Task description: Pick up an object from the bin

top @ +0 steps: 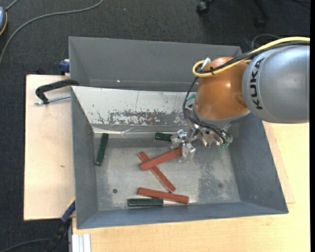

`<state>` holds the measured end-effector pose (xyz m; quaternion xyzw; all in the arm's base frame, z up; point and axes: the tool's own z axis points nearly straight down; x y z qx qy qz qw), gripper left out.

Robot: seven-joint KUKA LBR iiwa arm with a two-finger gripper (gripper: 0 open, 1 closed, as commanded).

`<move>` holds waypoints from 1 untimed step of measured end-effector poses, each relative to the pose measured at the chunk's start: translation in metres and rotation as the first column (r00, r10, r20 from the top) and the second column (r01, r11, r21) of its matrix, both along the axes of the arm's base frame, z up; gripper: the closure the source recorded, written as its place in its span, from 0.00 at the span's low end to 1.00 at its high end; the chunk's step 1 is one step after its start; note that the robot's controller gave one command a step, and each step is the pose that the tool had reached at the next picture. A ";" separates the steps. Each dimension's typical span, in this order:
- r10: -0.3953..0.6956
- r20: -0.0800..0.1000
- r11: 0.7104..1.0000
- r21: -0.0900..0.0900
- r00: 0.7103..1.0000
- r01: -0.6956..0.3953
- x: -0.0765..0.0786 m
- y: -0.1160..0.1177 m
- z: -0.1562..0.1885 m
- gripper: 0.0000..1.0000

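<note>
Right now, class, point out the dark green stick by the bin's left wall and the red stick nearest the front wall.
dark green stick (pixel 101 149): camera view, middle of its length.
red stick (pixel 163 195): camera view, middle of its length.

I'm running this from afar in a robotics lab: my KUKA arm (pixel 283 88) hangs over a grey metal bin (pixel 147 64), with dark carpet (pixel 123 19) and chair castors (pixel 202 7) beyond

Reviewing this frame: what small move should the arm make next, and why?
Probably ease straight down: the gripper hangs at the right end of the tilted red stick, which lies across a second red stick; a dark green stick lies just behind.
</note>
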<state>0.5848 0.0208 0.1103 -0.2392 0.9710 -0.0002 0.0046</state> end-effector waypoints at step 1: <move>0.031 0.006 1.000 0.000 0.999 -0.031 -0.004 0.005 0.076 1.00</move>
